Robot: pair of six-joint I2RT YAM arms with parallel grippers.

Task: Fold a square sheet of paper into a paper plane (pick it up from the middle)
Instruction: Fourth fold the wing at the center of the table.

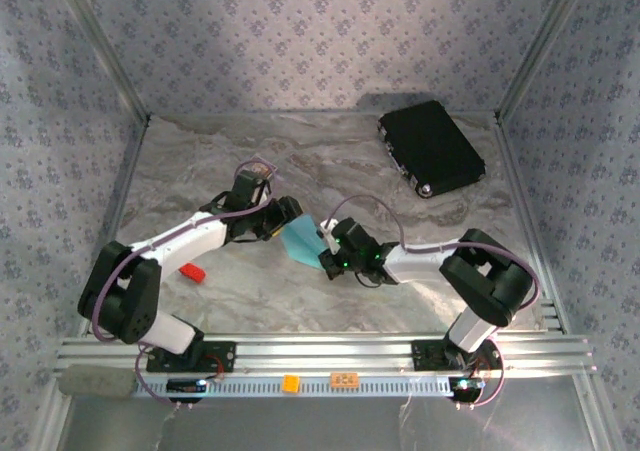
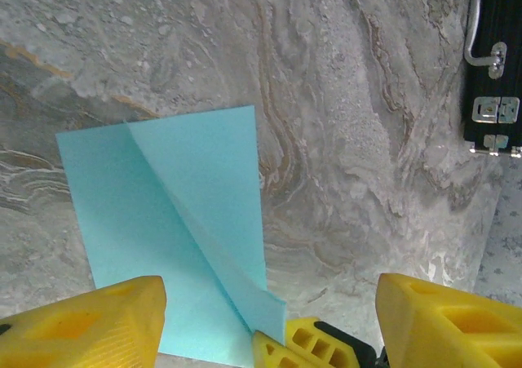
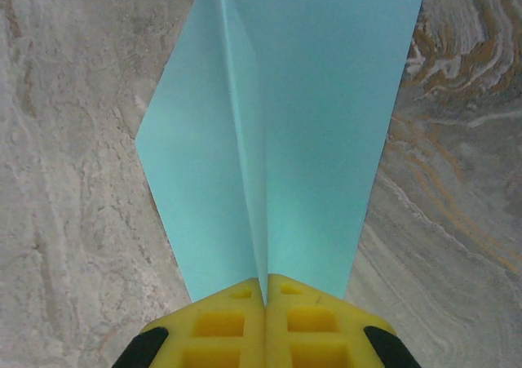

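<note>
Grey-and-tan marbling covers the table (image 1: 200,161), a matt, veined surface. Aluminium rails (image 1: 300,349) close off its near edge, and the walls (image 1: 300,31) around it are papered in a pale lilac print of small sprigs. Most of the table lies bare, with wide free ground at the far left, across the middle and along the far edge. A black case (image 1: 432,148), flat and rectangular with metal fittings on its side, sits in the far right corner, well apart from both arms. A small red object (image 1: 191,270) lies just beside the left arm's white forearm, towards the left edge.

At the table's centre the two pincers meet at the light-blue paper (image 3: 310,123). It is thin, smooth and matt, and partly folded. One sharp crease runs along its length and a flap stands up from it as a ridge, with a slanted corner reaching out to the left in the right wrist view. The right pincer (image 3: 265,296) has its yellow ribbed fingers pressed together on the near end of that crease, pinching the paper. The left pincer (image 2: 269,303) stands spread, its blocky yellow fingers (image 2: 81,323) well apart with the paper's near end between them, not clamped. Whether the paper's far edge rests on the table I cannot tell.
</note>
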